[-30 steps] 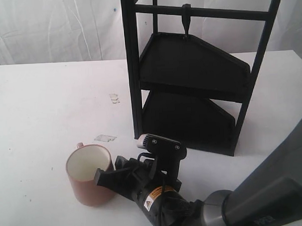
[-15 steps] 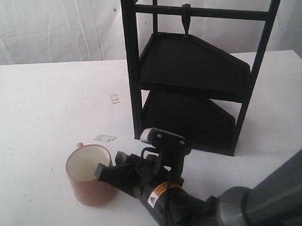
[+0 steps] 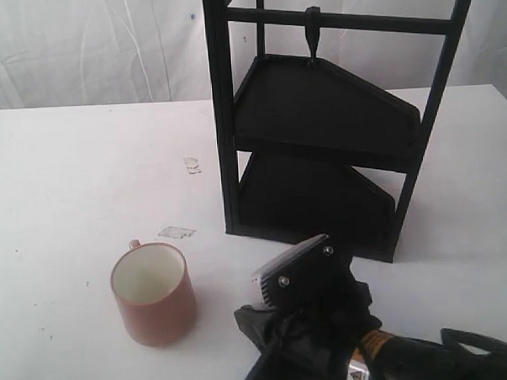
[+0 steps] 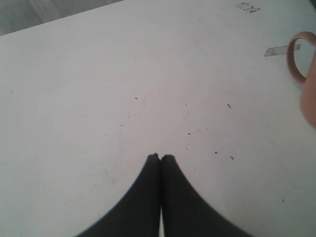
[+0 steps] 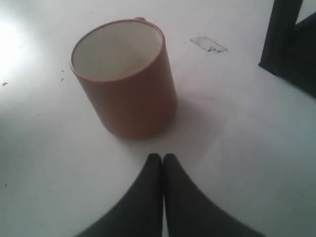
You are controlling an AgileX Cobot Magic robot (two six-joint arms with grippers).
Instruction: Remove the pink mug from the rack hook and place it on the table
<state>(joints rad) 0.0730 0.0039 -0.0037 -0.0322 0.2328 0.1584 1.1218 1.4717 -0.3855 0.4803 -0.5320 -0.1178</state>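
One pink mug (image 3: 154, 294) — upright, handle (image 3: 134, 244) mostly hidden

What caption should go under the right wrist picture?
Pink mug upright on the white table, shut right pincer just apart from it.

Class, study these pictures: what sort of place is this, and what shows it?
Probably a robot test bench, not a home kitchen: a white table against a white draped backdrop, a robot arm over it, and just a black rack and one pink mug as props.
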